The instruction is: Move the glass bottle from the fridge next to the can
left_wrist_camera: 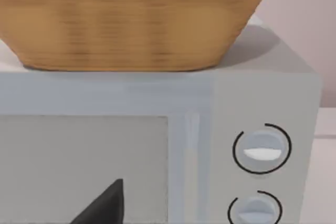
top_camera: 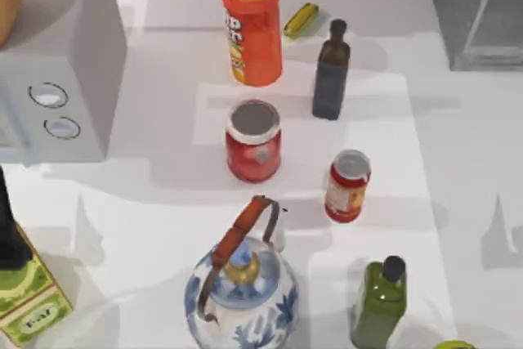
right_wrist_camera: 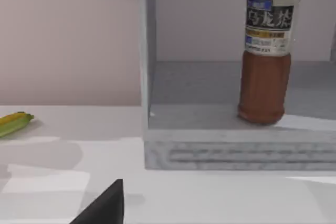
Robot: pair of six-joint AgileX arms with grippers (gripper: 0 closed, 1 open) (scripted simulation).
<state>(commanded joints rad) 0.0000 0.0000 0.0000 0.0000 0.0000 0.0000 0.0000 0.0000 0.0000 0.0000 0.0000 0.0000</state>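
The glass bottle (right_wrist_camera: pixel 266 61), reddish-brown with a white cap and a grey-blue label, stands upright on the floor of the fridge (right_wrist_camera: pixel 220 150), whose inside lies open to the right wrist view. The grey fridge (top_camera: pixel 470 6) sits at the table's far right corner in the top view. The can (top_camera: pixel 347 185), small and red with a silver top, stands right of the table's middle. A dark part of my right gripper (right_wrist_camera: pixel 105 208) shows low in the right wrist view, well short of the fridge. A dark part of my left gripper (left_wrist_camera: pixel 105 205) faces the white box.
Around the can stand a red jar (top_camera: pixel 253 140), a dark square bottle (top_camera: pixel 331 71), an orange crisp tube (top_camera: pixel 250 22), a blue-and-white teapot (top_camera: pixel 243 284) and a green bottle (top_camera: pixel 380 300). A white box with two knobs (top_camera: pixel 57 79) carrying a wicker basket (left_wrist_camera: pixel 131 19) stands at the left.
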